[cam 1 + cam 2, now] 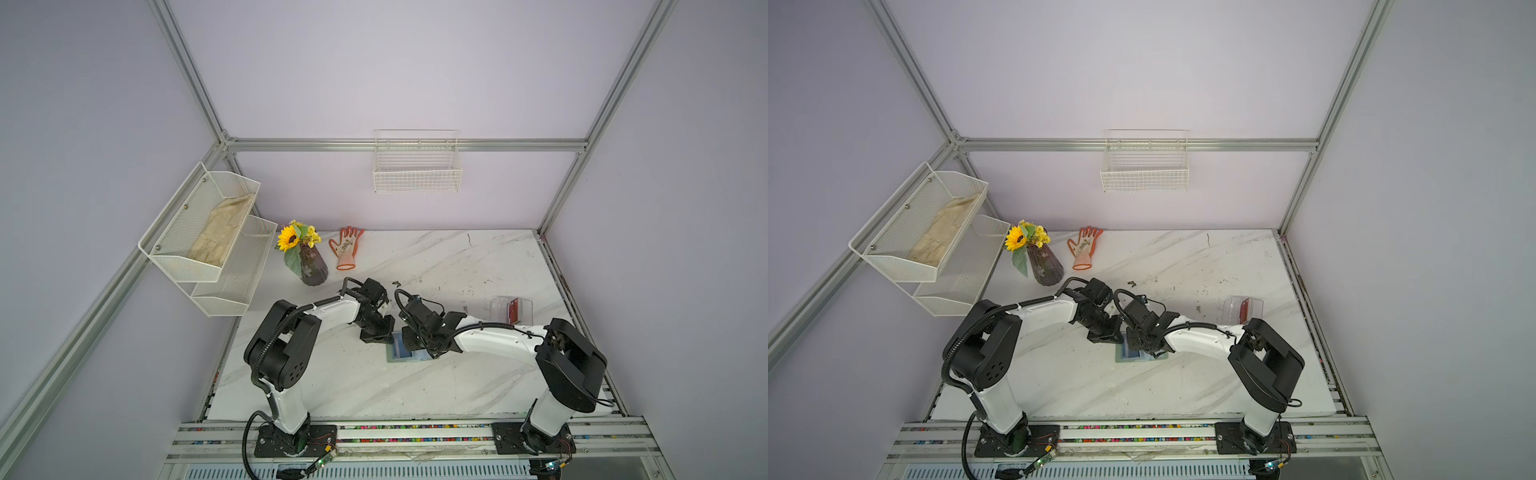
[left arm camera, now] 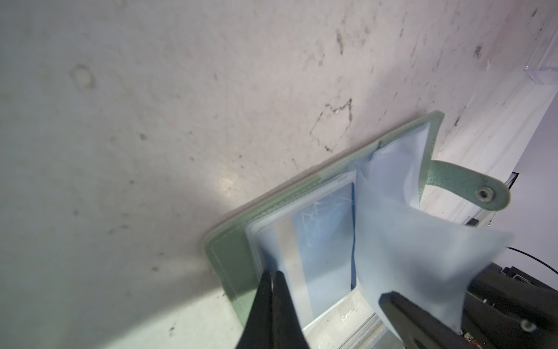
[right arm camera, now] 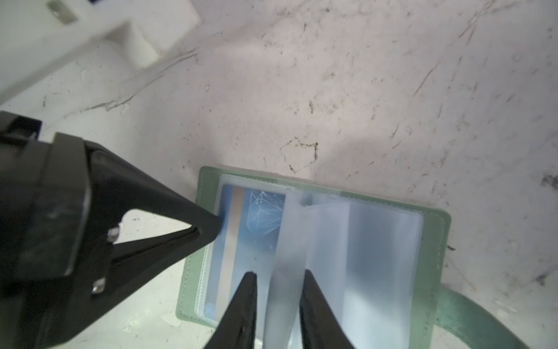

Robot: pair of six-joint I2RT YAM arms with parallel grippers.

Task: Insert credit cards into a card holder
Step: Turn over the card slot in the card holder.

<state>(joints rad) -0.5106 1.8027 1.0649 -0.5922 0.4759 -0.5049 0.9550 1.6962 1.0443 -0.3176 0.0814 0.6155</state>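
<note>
While both arms reach inward | left hand (image 2: 273, 279) closed, pinning card holder (image 3: 208, 184) | right hand (image 3: 279, 282) part-open astride sleeves (image 3: 326, 235)

lilac walls (image 1: 374, 75), marble table (image 1: 436, 386), wire basket (image 1: 417, 174)

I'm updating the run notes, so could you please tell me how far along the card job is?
Done: a blue card sits in a sleeve of the open card holder. In hand: the shut left gripper presses that page, and the right gripper straddles a raised clear sleeve, jaws apart. Left: a red card waits in the clear box.
</note>
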